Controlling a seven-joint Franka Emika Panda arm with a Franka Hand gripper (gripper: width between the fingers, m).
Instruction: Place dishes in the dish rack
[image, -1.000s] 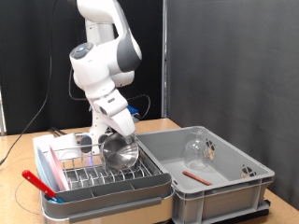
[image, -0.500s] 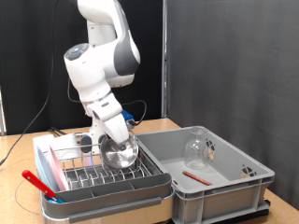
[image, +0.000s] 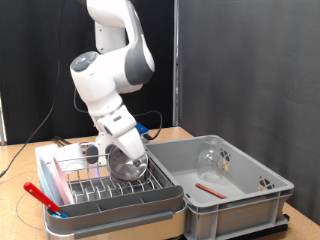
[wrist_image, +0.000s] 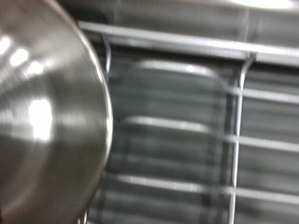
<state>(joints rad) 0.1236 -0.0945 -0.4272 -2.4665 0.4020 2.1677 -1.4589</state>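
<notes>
Black curtain backdrop, wooden table (image: 20, 160). Large grey plastic bin (image: 240, 195) holds clear glass (image: 210, 160) and thin red stick (image: 209, 187). Silver wire dish rack (image: 105, 185) has pink plate (image: 77, 178); gripper (image: 122, 155) low over it beside shiny steel bowl (image: 128, 163), finger opening unclear. Judgement: seat bowl between prongs. No readable writing.

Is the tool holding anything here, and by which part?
Apparently the steel bowl, over the dish rack. The tool seems to be at its rim, but the fingers are not visible.
</notes>
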